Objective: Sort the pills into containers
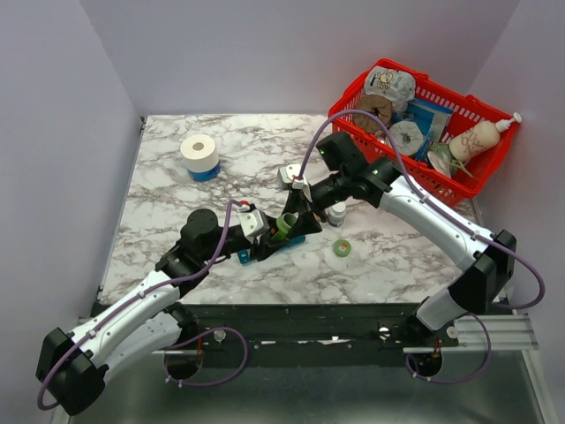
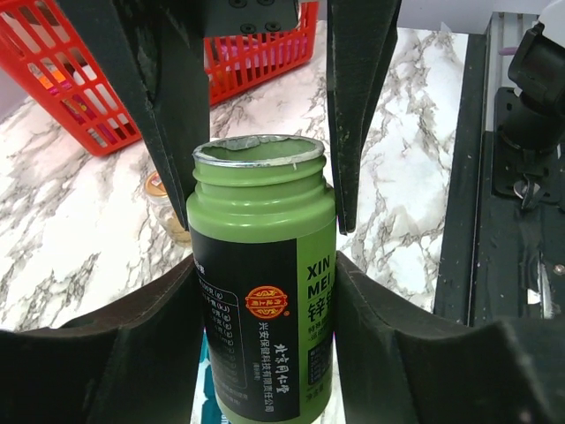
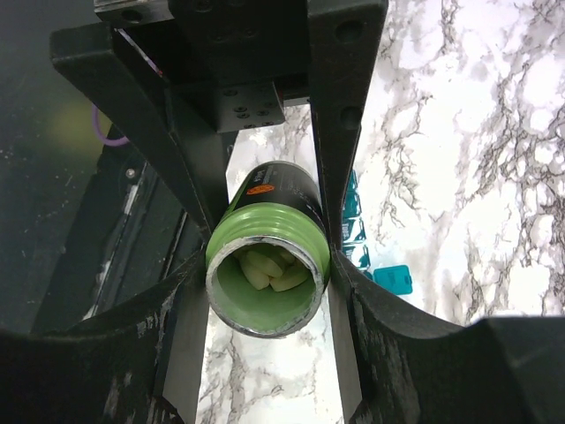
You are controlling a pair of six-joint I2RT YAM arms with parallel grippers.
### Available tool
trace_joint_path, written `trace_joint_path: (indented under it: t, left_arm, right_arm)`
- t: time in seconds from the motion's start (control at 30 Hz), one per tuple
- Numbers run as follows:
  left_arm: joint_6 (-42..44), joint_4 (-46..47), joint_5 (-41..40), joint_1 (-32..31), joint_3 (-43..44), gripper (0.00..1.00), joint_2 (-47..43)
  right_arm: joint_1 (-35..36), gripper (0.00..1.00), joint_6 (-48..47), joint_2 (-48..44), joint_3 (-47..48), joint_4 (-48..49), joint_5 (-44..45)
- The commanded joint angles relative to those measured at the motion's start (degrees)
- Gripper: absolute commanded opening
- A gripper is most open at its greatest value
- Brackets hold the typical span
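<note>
A green bottle [image 1: 287, 227] with a black label hangs tilted over the table's middle, its cap off. Pale pills [image 3: 269, 269] lie inside its open mouth. My right gripper [image 3: 267, 265] is shut on the bottle's neck. My left gripper [image 2: 265, 274] presses both pads against the labelled body lower down. The right gripper's fingers [image 2: 357, 115] reach down to the neck in the left wrist view. The teal containers [image 3: 355, 221] lie on the marble under the bottle, mostly hidden, with one lid [image 3: 393, 279] flipped open. From above, teal shows on both sides of the grippers.
A green cap [image 1: 342, 248] lies on the marble to the right of the grippers. A small glass bottle [image 1: 337, 213] stands just behind them. A white roll [image 1: 199, 155] sits at the back left. The red basket [image 1: 424, 132] of goods fills the back right corner.
</note>
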Motion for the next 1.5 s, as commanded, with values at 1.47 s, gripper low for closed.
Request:
trace_joint_path:
  t: [1.47]
  left_arm:
    - [1.9, -0.6, -0.7, 0.2, -1.6, 0.68, -0.1]
  right_arm:
    - [0.3, 0.21, 4.6, 0.4, 2.0, 1.4, -2.5]
